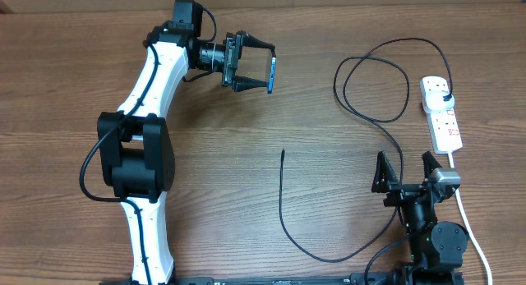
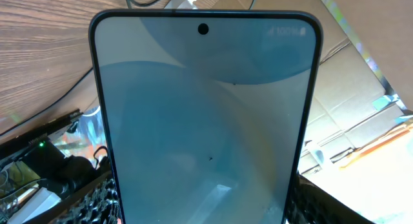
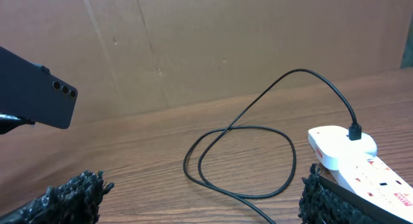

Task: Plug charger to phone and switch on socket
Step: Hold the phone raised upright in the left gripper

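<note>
Brown wood-grain table (image 1: 66, 88), cardboard sheets (image 3: 226, 43) behind; both arms over it.

Left pincer (image 1: 265, 69), at 11 o'clock on the table from overhead: jaws spread wide but clamped on the phone (image 1: 272, 71), held on edge off the wood, pale blue screen facing the wrist camera. Charger (image 1: 283, 211) tip lies at 6 o'clock from the phone, well apart. Its cable curves down, sweeps right and loops at 2 o'clock. Its black plug sits in a white adapter on the far end of the socket (image 1: 441, 112) at 3 o'clock. Right pincer (image 1: 405, 168), at 5 o'clock: fully spread, gripping nothing. The cable passes well below its fingers, on the table. White cord (image 1: 468, 219) leaves the socket's near end toward 5 o'clock.
</note>
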